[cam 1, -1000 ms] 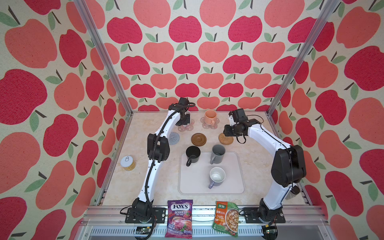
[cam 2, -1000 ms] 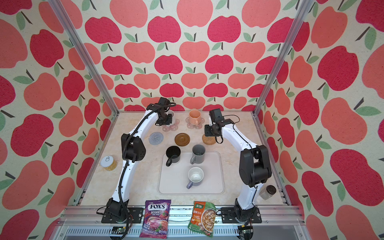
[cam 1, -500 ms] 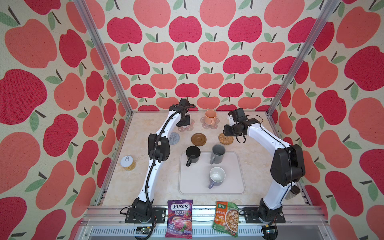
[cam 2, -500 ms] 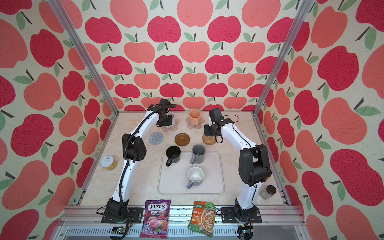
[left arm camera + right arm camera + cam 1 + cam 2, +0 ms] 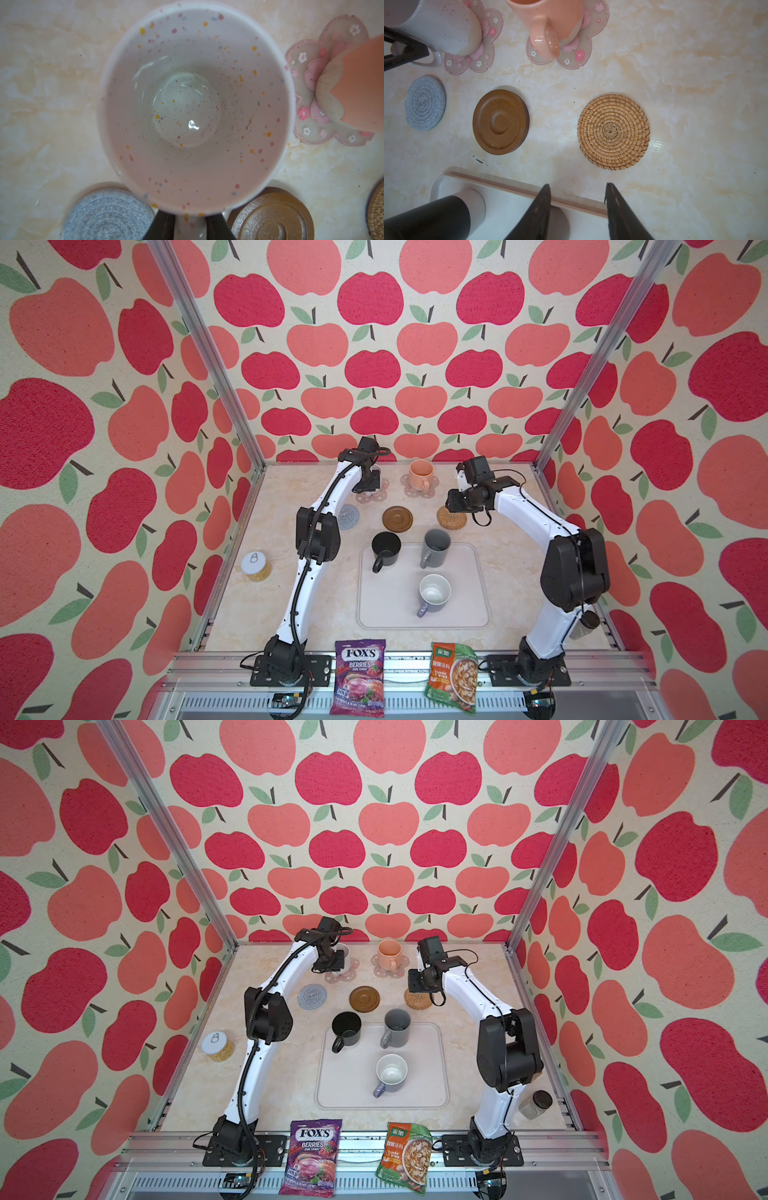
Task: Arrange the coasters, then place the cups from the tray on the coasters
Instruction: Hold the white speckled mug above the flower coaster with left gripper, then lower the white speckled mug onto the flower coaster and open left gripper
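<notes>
The speckled white mug [image 5: 195, 108] stands upright, mouth up, on the left pink flower coaster [image 5: 475, 58], at the far side of the surface [image 5: 291, 593] near the back wall. Its handle points toward the near side, a little to the left. Looking straight down into it, you find it empty. Your left claw [image 5: 190, 216] meets it from the near side, with one dark finger close on each side of the handle. You cannot tell whether they pinch it or stand just clear.

Just to the right, the peach-orange mug [image 5: 420, 475] sits upright on the right pink flower coaster [image 5: 571, 58], handle toward the near side.

Nearer to you, three round coasters lie flat in a row, left to right: the grey woven coaster [image 5: 348, 517], the brown disc coaster [image 5: 397, 518] and the tan rattan coaster [image 5: 613, 132]. Your right claw [image 5: 577, 185] hangs above the surface beside the rattan one, fingers partly apart, gripping nothing.

Nearer again lies the pale-grey tray [image 5: 469, 605], with three mugs upright in it. The black mug [image 5: 385, 549] is at its far-left corner, handle toward the near side. The dark grey mug [image 5: 436, 547] is by the far edge, handle near-left. The lavender-grey mug [image 5: 434, 593] stands mid-tray, white inside and empty, handle near-left.

Well apart at the left edge, a pull-tab jar [image 5: 255, 566] holds something yellow. A dark-lidded jar [image 5: 536, 1104] stands at the near right corner. A candy bag [image 5: 359, 676] and a soup-mix bag [image 5: 453, 676] lie on the front rail.
</notes>
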{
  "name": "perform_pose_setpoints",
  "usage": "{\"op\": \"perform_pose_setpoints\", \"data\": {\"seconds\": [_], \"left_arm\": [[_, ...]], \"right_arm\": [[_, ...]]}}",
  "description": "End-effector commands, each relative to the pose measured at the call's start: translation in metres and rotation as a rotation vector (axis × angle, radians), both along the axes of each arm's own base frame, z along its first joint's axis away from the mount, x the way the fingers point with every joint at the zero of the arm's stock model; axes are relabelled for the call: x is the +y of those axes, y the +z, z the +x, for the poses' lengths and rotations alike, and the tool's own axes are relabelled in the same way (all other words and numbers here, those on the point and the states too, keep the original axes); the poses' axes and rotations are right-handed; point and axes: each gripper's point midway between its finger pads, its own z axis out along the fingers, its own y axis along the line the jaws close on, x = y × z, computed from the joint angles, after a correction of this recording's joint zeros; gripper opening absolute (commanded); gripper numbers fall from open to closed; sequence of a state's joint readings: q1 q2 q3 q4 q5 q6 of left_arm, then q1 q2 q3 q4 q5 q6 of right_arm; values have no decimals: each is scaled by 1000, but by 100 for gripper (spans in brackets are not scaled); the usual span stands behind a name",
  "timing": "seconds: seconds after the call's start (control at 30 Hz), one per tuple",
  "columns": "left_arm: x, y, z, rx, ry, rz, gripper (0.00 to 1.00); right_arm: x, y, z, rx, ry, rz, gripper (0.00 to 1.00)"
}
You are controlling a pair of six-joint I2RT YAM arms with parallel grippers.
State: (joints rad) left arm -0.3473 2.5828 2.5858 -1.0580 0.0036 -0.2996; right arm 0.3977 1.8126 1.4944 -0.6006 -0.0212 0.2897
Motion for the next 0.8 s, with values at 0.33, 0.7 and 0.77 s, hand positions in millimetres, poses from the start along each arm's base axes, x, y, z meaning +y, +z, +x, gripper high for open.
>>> {"op": "perform_pose_setpoints", "data": {"seconds": [0.33, 0.7, 0.77], "left_arm": [[5, 27, 5, -58, 30, 8, 30], [5, 56, -15, -75, -7, 72, 32], [7, 61, -20, -70, -7, 82, 32]], "right_arm": [[-4, 15, -4, -9, -18, 19, 46], [-9, 27, -16, -24, -37, 22, 46], [-10, 29, -19, -28, -41, 19, 46]]}}
